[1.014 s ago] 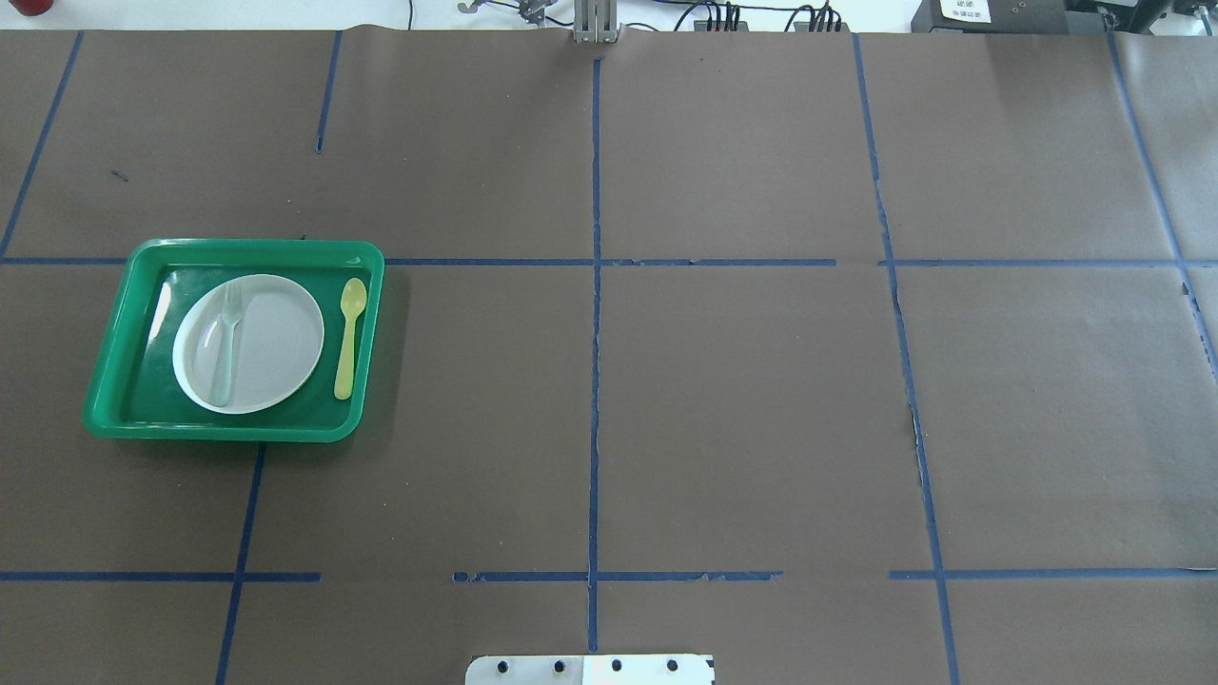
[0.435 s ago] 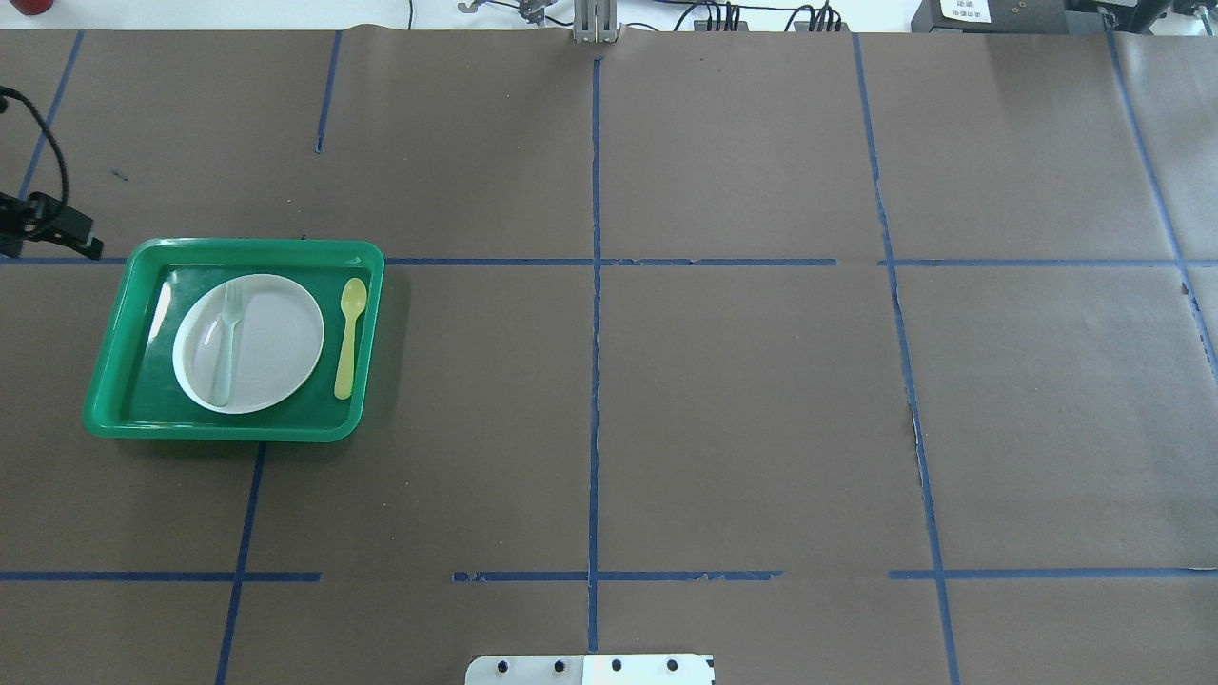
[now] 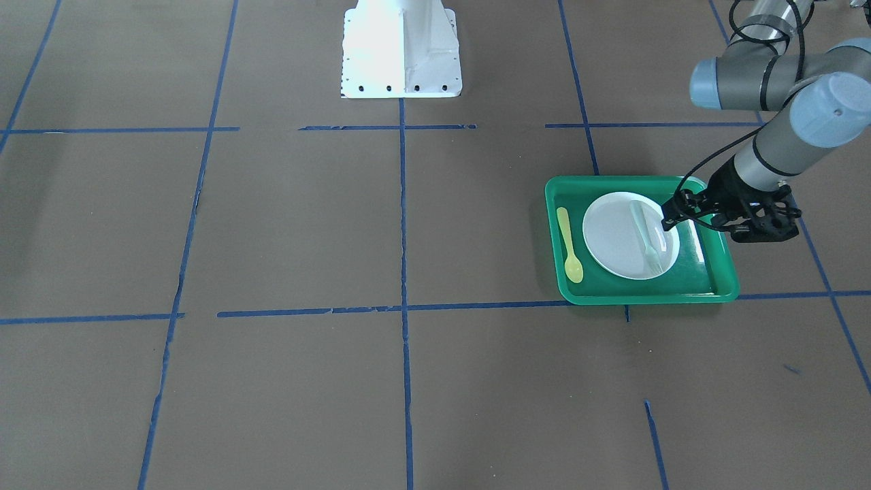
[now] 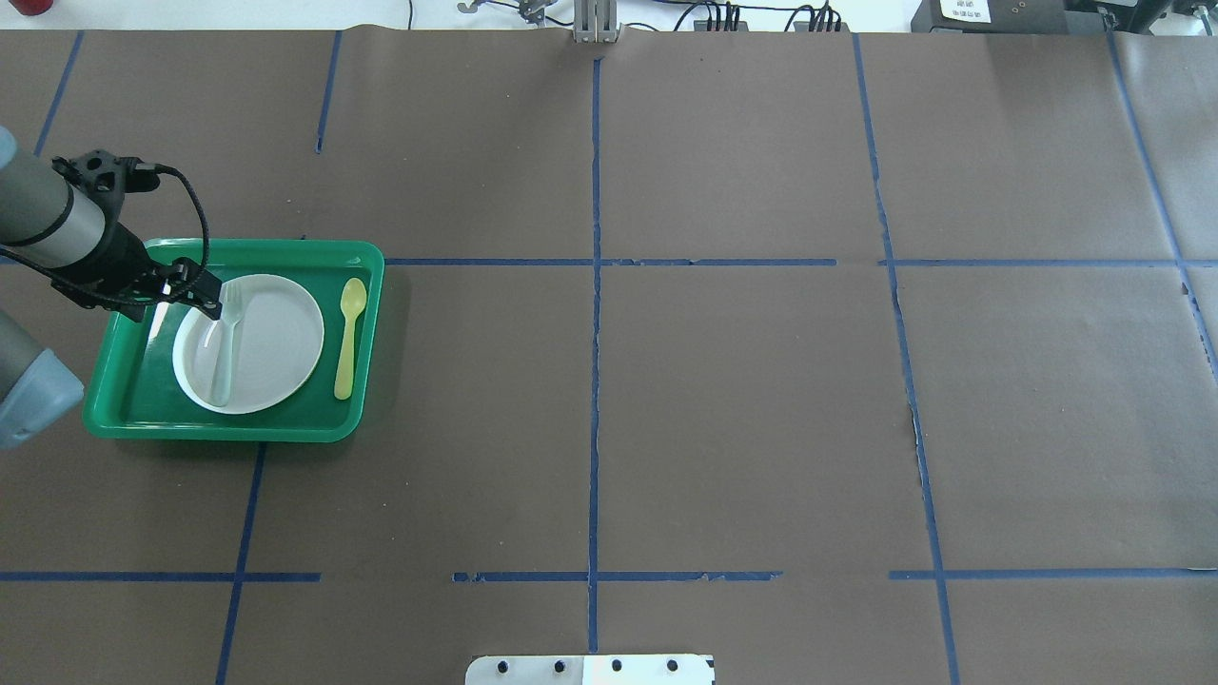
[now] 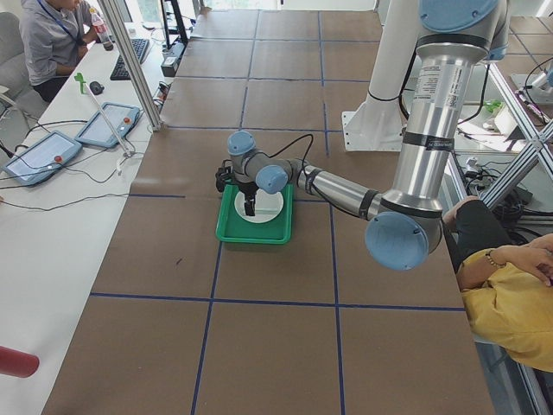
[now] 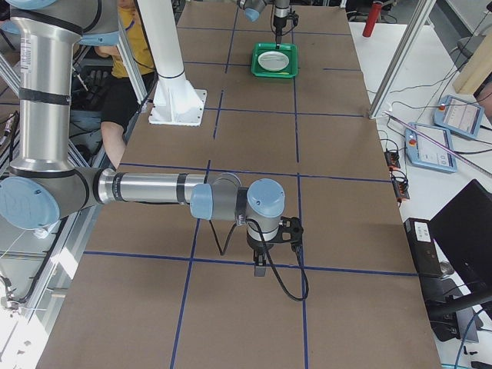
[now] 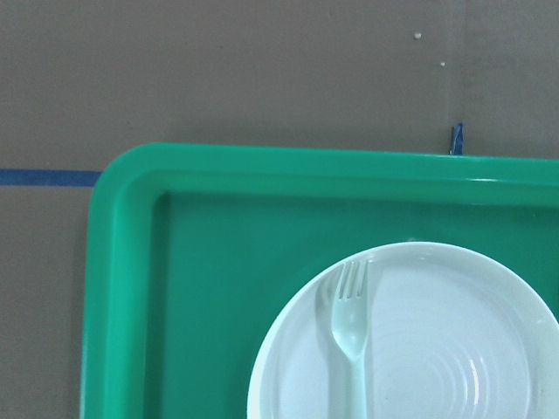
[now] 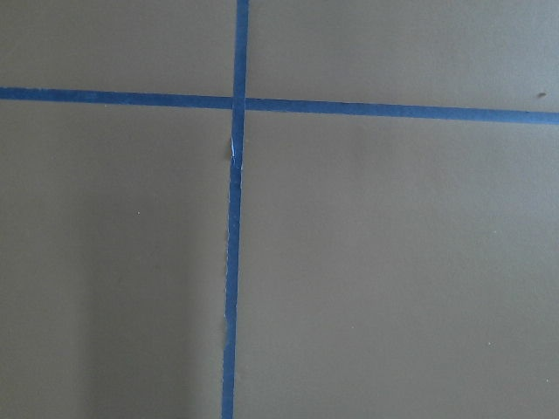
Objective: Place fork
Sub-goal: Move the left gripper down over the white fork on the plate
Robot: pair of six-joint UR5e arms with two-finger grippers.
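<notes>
The pale grey-green fork (image 4: 226, 347) lies flat on the left part of a white plate (image 4: 276, 342), tines pointing away from the robot. The plate sits in a green tray (image 4: 257, 249). My left gripper (image 4: 211, 303) points down above the fork's tine end and is open and empty; it also shows in the front view (image 3: 667, 221). The left wrist view shows the fork (image 7: 351, 332) on the plate (image 7: 454, 349), free of any grip. My right gripper (image 6: 259, 269) hangs over bare table far away; I cannot tell its state.
A yellow spoon (image 4: 348, 338) lies in the tray to the right of the plate, but to its left in the front view (image 3: 568, 245). Brown paper with blue tape lines (image 4: 595, 381) covers the table. The robot's base plate (image 4: 590, 669) is at the near edge.
My left arm has come in from the left edge and moved right until its gripper is over the tray and the fork's tines. Fork, plate and spoon have not moved.
</notes>
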